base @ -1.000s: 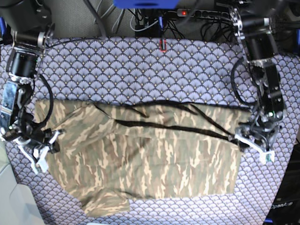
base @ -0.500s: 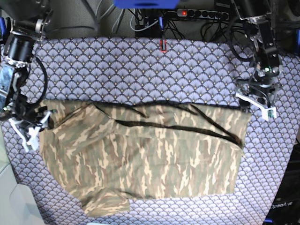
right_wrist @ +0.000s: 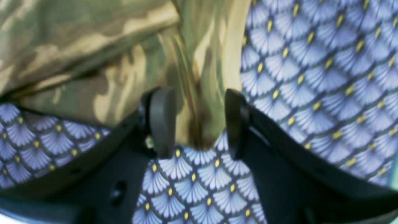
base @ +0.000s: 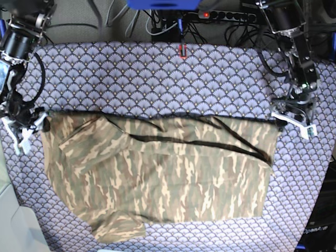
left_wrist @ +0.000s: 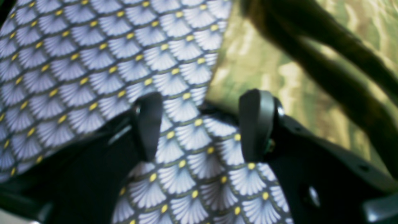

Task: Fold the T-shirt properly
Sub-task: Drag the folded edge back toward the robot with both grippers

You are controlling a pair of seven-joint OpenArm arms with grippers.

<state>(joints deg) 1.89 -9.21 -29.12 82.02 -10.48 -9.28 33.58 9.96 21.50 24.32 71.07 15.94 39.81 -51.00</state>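
across the near half of the table lies the t-shirt (base: 157, 173), one camouflage shirt spread wide with its long axis running side to side in the base view, a dark fold line crossing it slantwise and a sleeve (base: 118, 228) poking out at the near edge. it rests on the one fan-scale tablecloth (base: 157, 79), which shows bare on the far half and along both sides. two grippers stand at the shirt's far corners, one at each end of that long axis. the right gripper (right_wrist: 199, 121) has its jaws spread, and in its wrist view a bunched strip of camouflage cloth sits in the gap between them without being pinched; the shirt lies up and to the left of it there. the left gripper (left_wrist: 202, 124) is also spread, with the shirt's corner and some tablecloth showing between its jaws, and the rest of the shirt lies just beyond, up and to the right. my judgement is that both grippers are near to cloth, practically over the corners, and each would need a short reach down to find the edge before any next fold.
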